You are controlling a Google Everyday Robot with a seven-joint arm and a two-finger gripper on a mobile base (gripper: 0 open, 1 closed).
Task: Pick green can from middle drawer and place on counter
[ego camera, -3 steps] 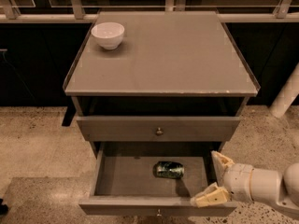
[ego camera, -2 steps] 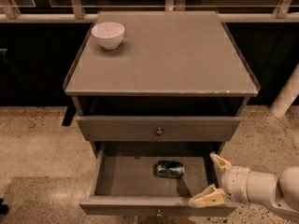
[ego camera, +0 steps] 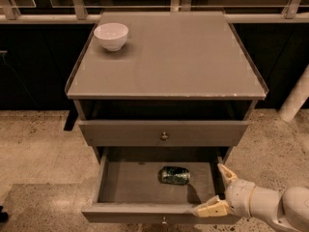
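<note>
Shiny dark-green can (ego camera: 175,175) lies sideways in the open grey drawer (ego camera: 135,183); the pale gripper (ego camera: 219,191) hovers nearby, spread wide.

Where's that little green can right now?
The green can lies on its side in the open middle drawer, right of centre. The gripper hovers open at the drawer's front right corner, just right of the can.

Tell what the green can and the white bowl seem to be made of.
The green can looks like metal: shiny, with silvery ends. The white bowl seems glazed ceramic, perhaps plastic: smooth, glossy. The gripper hovers open at a front corner of the middle drawer.
</note>
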